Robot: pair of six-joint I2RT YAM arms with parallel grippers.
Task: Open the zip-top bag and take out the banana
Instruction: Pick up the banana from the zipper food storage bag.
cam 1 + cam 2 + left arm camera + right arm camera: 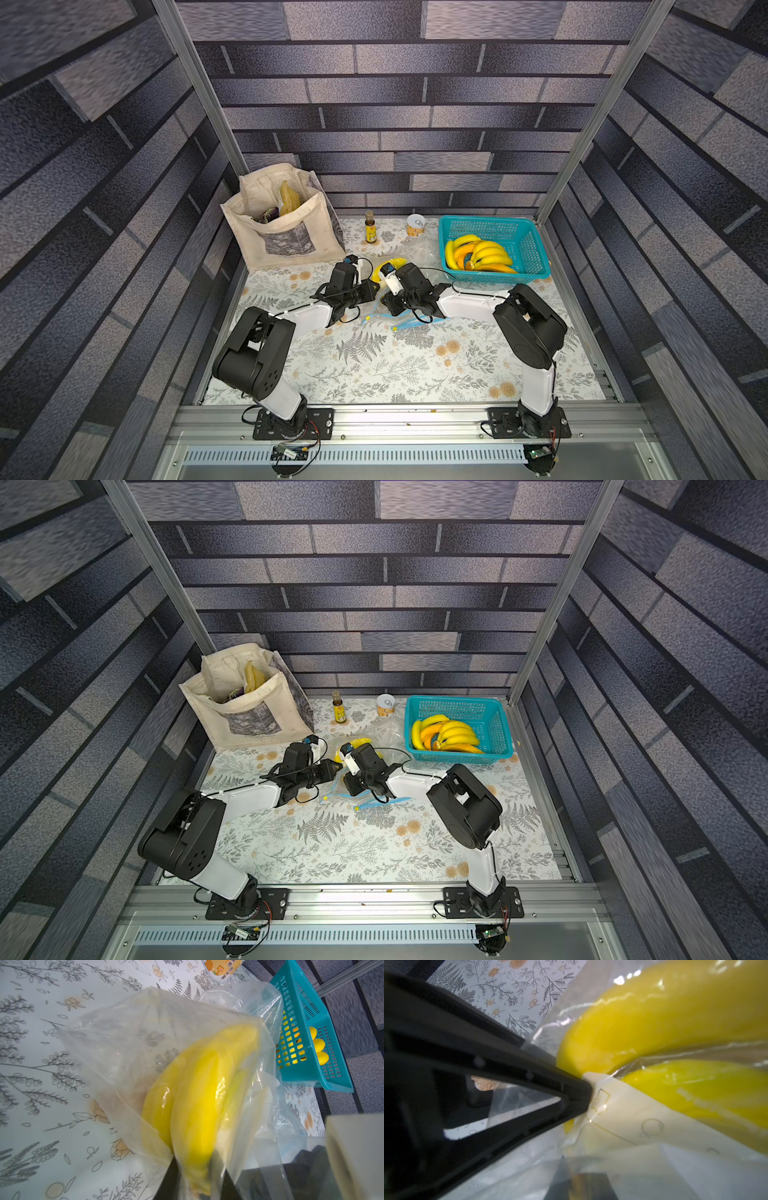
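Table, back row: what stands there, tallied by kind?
tote: 1
bottle: 1
can: 1
basket: 1
Total: 4

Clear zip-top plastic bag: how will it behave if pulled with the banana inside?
Probably floppy: the clear zip-top plastic bag creases and drapes around the yellow banana. Likely slippery: its film shows glossy highlights. Pulled by one edge, it would probably sag under the banana's weight.
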